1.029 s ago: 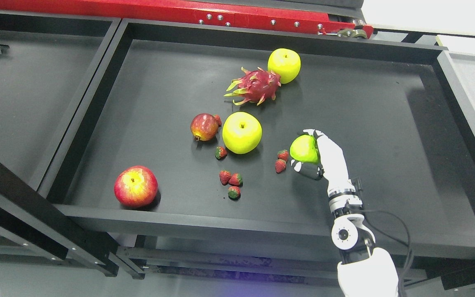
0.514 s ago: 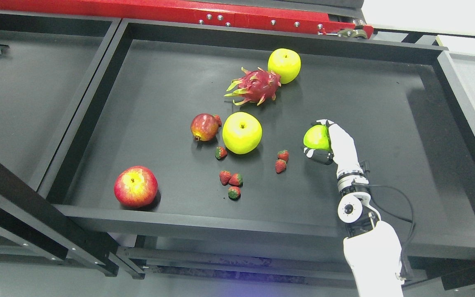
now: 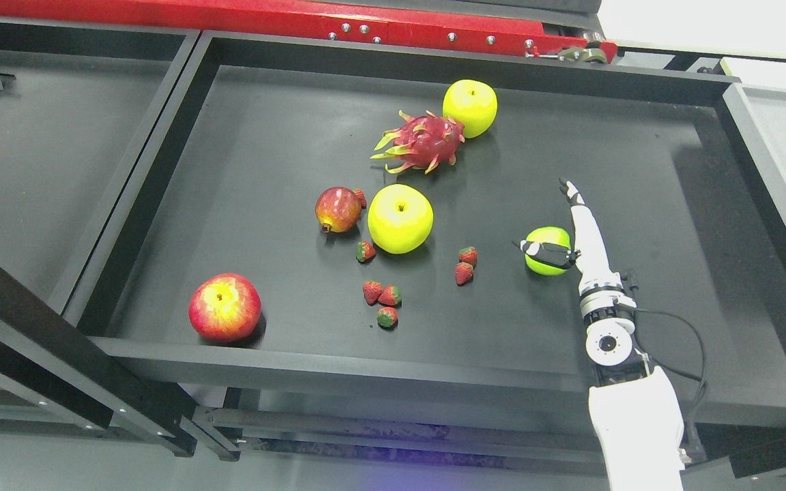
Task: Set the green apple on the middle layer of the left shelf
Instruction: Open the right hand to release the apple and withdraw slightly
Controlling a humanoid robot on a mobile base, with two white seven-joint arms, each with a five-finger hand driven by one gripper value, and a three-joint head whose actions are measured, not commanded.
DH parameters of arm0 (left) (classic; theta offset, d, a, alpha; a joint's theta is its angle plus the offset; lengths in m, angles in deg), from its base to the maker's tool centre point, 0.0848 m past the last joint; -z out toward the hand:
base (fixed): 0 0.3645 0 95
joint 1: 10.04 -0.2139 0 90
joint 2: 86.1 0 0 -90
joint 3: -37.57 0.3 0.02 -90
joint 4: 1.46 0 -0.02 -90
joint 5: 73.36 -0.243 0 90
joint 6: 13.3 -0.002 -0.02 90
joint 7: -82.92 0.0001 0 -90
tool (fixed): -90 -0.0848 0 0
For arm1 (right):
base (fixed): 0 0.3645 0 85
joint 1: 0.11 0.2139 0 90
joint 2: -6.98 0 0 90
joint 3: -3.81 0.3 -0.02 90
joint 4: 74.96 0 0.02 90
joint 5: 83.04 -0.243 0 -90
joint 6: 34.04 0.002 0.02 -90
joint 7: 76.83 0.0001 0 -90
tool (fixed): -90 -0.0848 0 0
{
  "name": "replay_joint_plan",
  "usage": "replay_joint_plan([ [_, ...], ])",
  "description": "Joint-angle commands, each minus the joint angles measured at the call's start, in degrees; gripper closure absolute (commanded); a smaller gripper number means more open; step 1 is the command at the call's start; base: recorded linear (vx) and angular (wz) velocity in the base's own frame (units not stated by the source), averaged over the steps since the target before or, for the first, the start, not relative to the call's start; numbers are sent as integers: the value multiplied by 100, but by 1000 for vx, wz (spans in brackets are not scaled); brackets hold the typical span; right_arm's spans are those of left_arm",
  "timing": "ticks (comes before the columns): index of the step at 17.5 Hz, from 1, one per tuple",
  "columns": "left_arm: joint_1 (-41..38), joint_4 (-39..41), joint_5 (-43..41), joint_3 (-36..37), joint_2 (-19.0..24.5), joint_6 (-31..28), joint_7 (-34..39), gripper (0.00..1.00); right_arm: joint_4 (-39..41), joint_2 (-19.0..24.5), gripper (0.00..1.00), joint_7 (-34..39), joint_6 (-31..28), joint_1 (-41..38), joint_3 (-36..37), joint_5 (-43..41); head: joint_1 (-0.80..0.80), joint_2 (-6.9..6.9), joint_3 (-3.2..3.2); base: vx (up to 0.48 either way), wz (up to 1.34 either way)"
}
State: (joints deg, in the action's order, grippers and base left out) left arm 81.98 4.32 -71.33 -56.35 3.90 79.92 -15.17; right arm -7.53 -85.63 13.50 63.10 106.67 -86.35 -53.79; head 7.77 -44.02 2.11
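- Head view: a big black tray (image 3: 638, 143) with raised walls fills most of the picture. Another black tray (image 3: 45, 136) sits just beside it on the left. A red bar (image 3: 263, 17) runs along the top edge.
- The right hand (image 3: 574, 228) comes up from the bottom right. Its fingers (image 3: 570, 194) are stretched out straight and its thumb (image 3: 546, 251) sticks out to the left. The hand is open and holds nothing.
- The green apple (image 3: 548, 252) lies on the tray floor, just left of the hand. The thumb crosses over the front of it. I cannot tell if the thumb touches it.
- Two strawberries (image 3: 464, 266) lie near the apple, on its left.
- A big yellow apple (image 3: 400, 219) sits near the middle of the tray. A pomegranate (image 3: 338, 210) is just beside it on the left.
- A dragon fruit (image 3: 422, 142) lies further back and touches a second yellow apple (image 3: 469, 108), which sits near the back wall.
- Three more strawberries (image 3: 383, 303) sit in a bunch towards the front. One strawberry (image 3: 365, 251) sits just under the big yellow apple.
- A red apple (image 3: 224, 307) sits close to the front wall, on the left.
- The right side of the tray floor is bare, from the hand to the right wall. The back left corner is bare too.
- The left hand does not show.
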Motion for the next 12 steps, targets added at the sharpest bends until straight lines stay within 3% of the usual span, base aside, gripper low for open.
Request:
replay_joint_plan([
  [1,0,2,0,-3,100,2,1,0,497,161,0,28,489,-473,305,-692,0,0,0,0,0],
  [4,0,-7,0,-3,100,2,1,0,1218,161,0,-42,429,-808,44,-911,0,0,0,0,0],
  [7,0,2,0,-3,100,2,1,0,1755,161,0,-357,174,-1290,-213,-1850,0,0,0,0,0],
  [12,0,2,0,-3,100,2,1,0,2370,161,0,-779,51,-1985,-564,-2063,0,0,0,0,0],
])
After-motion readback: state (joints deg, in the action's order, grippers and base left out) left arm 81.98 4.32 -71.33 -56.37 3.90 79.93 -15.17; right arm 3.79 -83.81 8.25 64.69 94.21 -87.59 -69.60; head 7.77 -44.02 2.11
